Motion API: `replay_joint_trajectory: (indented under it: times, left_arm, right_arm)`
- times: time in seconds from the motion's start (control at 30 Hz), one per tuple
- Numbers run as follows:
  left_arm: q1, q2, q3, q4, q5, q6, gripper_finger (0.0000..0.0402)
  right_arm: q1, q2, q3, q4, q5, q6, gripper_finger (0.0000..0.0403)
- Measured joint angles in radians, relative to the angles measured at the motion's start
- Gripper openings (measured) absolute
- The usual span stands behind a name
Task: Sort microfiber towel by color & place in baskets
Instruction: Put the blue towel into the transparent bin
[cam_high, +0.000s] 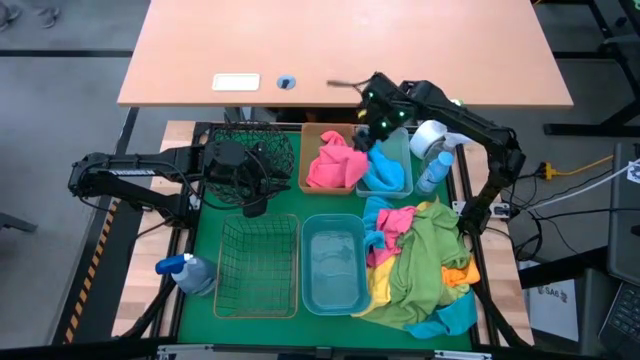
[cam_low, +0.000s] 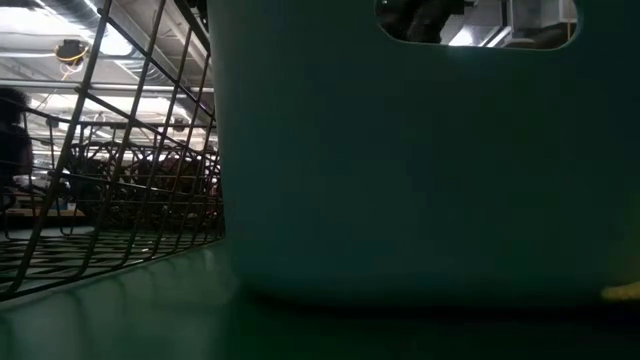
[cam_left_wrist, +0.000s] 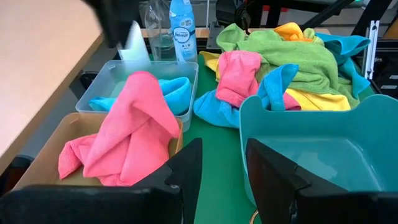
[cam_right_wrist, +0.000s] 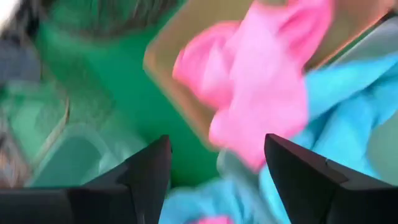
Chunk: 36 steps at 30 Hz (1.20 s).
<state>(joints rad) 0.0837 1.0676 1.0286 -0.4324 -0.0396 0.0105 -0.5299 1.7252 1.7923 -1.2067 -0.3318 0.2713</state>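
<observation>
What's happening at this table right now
A two-armed robot is sorting microfiber towels by colour. The right gripper, open and empty, hovers above the amber plastic bin holding a pink towel and the pale blue bin holding a blue towel. The left gripper waits open. A mixed towel pile remains.

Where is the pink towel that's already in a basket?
In the high view, the pink microfiber towel lies in the amber plastic bin at the far middle, beside the pale blue bin.

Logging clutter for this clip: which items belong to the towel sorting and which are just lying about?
Part of the job:
towel pile
pink towel in amber bin
blue towel in pale blue bin
blue bin
rectangular wire basket
dark green mesh basket

Lying about:
spray bottles
</observation>
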Motion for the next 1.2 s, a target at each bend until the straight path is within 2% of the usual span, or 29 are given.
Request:
replay_joint_trajectory:
  times: [0.13, 0.37, 0.43, 0.67, 0.87, 1.03, 1.2]
  left_arm:
    - [0.0, 0.0, 0.0, 0.0, 0.0, 0.0, 0.0119]
    - [0.0, 0.0, 0.0, 0.0, 0.0, 0.0, 0.0119]
    - [0.0, 0.0, 0.0, 0.0, 0.0, 0.0, 0.0119]
    - [0.0, 0.0, 0.0, 0.0, 0.0, 0.0, 0.0119]
    - [0.0, 0.0, 0.0, 0.0, 0.0, 0.0, 0.0119]
    - [0.0, 0.0, 0.0, 0.0, 0.0, 0.0, 0.0119]
    - [0.0, 0.0, 0.0, 0.0, 0.0, -0.002, 0.0119]
  right_arm:
    - [0.068, 0.0, 0.015, -0.13, -0.011, -0.068, 0.0257]
    - [0.253, 0.0, 0.015, -0.324, 0.134, -0.115, 0.0257]
    - [0.314, 0.0, 0.015, -0.364, 0.146, -0.129, 0.0257]
    - [0.544, 0.0, 0.014, -0.357, 0.162, -0.154, 0.0257]
    - [0.729, 0.0, 0.014, -0.315, 0.376, -0.142, 0.0257]
    - [0.82, 0.0, 0.013, -0.27, 0.455, -0.136, 0.0257]
    - [0.846, 0.0, 0.013, -0.261, 0.472, -0.058, 0.0257]
